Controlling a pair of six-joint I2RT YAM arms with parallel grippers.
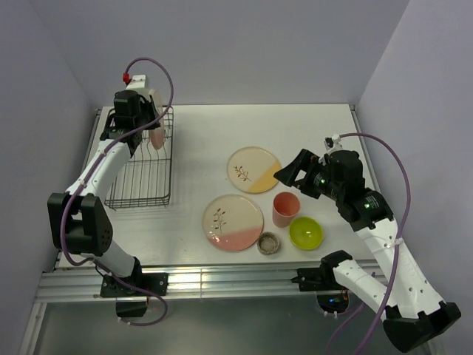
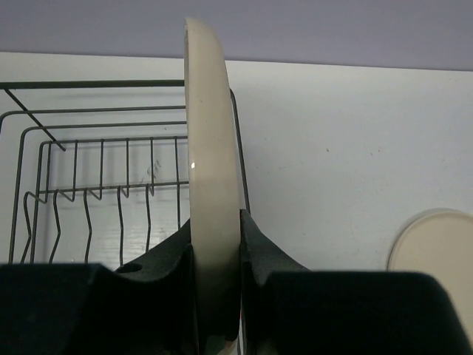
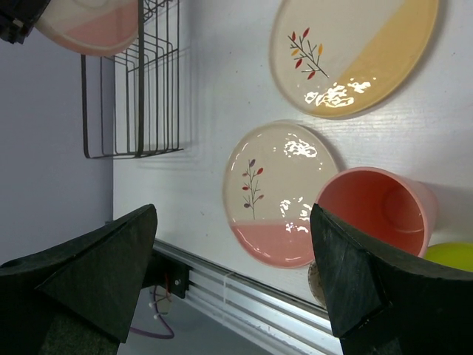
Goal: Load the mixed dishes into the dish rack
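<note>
My left gripper (image 1: 145,118) (image 2: 216,281) is shut on a cream and pink plate (image 1: 156,124) (image 2: 211,177), held on edge above the far end of the black wire dish rack (image 1: 140,174) (image 2: 103,170). On the table lie a yellow-part plate (image 1: 253,169) (image 3: 355,52) and a pink-part plate (image 1: 233,222) (image 3: 281,192), both with leaf sprigs. Beside them stand a salmon-pink cup (image 1: 286,209) (image 3: 377,207), a lime-green bowl (image 1: 306,232) and a tiny grey dish (image 1: 269,242). My right gripper (image 1: 290,171) (image 3: 233,214) hovers open above the table, just behind the cup, with nothing between its fingers.
The rack stands at the table's left side, close to the left wall. A metal rail (image 1: 222,281) runs along the near edge by the arm bases. The purple cables (image 1: 166,81) loop above each arm.
</note>
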